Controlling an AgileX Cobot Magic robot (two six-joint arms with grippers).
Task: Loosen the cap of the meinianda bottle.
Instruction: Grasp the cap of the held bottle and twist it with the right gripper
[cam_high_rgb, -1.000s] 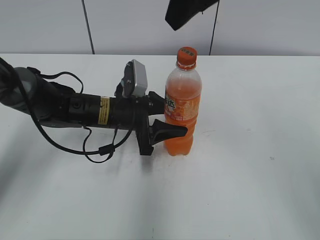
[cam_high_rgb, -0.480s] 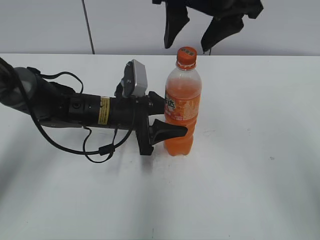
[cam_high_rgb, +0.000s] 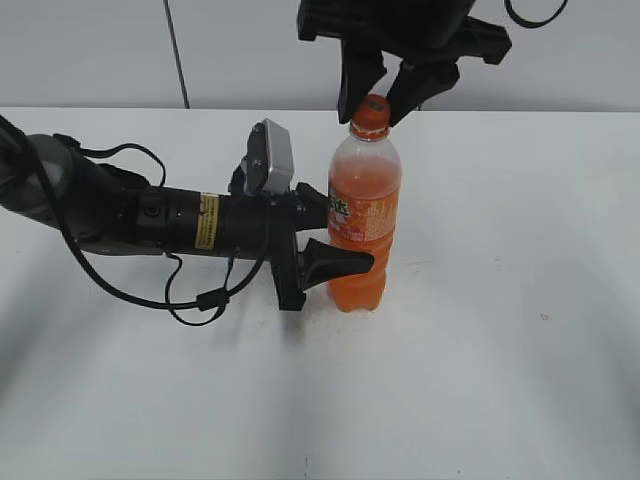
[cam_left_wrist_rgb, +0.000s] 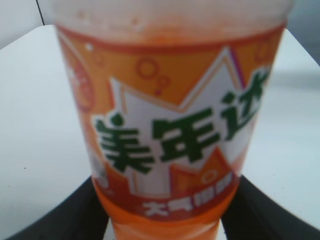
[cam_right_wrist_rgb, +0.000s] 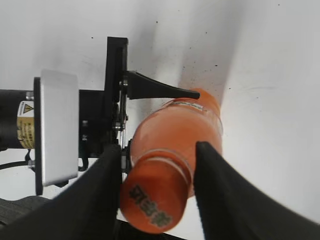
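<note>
right hand (cam_high_rgb: 376, 92) open astride the cap (cam_high_rgb: 373, 113); left hand (cam_high_rgb: 335, 235) clamps the meinianda bottle (cam_high_rgb: 363, 225); next we pinch and twist.

Exterior: slanted down, frontal; wrists close; all share meinianda bottle (cam_high_rgb: 364, 215).

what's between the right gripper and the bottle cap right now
Nothing visible. The right gripper is open with a finger on each side of the cap, and only a bare gap shows beside each in the wrist view. The left gripper holds the meinianda bottle far lower, at its label.
</note>
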